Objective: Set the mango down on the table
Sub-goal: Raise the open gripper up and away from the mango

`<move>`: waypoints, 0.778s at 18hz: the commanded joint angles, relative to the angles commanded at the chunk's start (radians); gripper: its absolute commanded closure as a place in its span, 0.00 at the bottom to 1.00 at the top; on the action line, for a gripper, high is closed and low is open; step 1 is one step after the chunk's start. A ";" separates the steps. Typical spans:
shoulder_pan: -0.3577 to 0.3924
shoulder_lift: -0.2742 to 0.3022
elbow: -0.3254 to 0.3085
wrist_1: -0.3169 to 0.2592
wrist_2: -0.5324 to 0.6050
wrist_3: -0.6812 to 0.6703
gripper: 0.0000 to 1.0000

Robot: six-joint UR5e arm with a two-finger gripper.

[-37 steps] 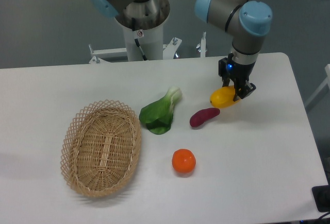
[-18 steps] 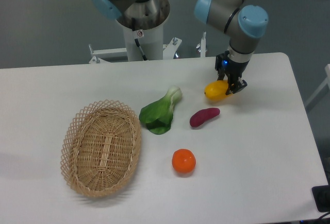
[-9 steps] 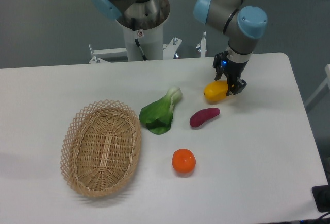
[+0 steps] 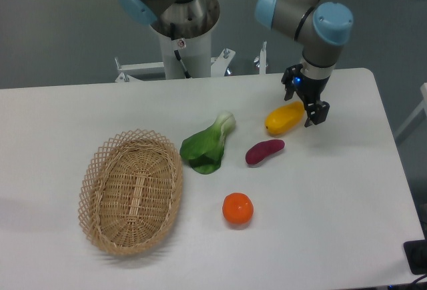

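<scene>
- Gripper (image 4: 306,105): your two-finger hand hangs over the far right part of the table, fingers pointing down and spread apart, holding nothing. One finger tip shows near the mango's right end; whether it touches the fruit you cannot tell from this view.
- Mango (image 4: 284,118): yellow, oblong, lying on its side on the table (image 4: 347,197), tilted so its right end points toward the hand. It appears to rest on the surface rather than hang, which reads as the release made and the placing done.
- Sweet potato (image 4: 264,151): dark purple, just in front of the mango and slightly left, apart from it. The mango sits clear of it, so it has room to settle without rolling onto a neighbour.
- Orange (image 4: 237,209): round, nearer the front edge, well apart from the mango.
- Bok choy (image 4: 207,145): green leaves with a pale stem, left of the sweet potato.
- Basket (image 4: 131,191): woven oval, at the left, nothing visible inside.
- Judgement for you: what is left seems to be lifting straight up, so the spread fingers do not nudge the smooth fruit and set it rolling.
</scene>
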 joint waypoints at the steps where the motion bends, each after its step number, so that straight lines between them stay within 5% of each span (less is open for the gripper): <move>1: -0.006 0.002 0.032 -0.043 0.002 -0.026 0.00; 6: -0.110 0.000 0.242 -0.227 0.000 -0.211 0.00; 9: -0.155 -0.005 0.344 -0.270 -0.002 -0.293 0.00; 14: -0.196 -0.014 0.408 -0.273 -0.003 -0.397 0.00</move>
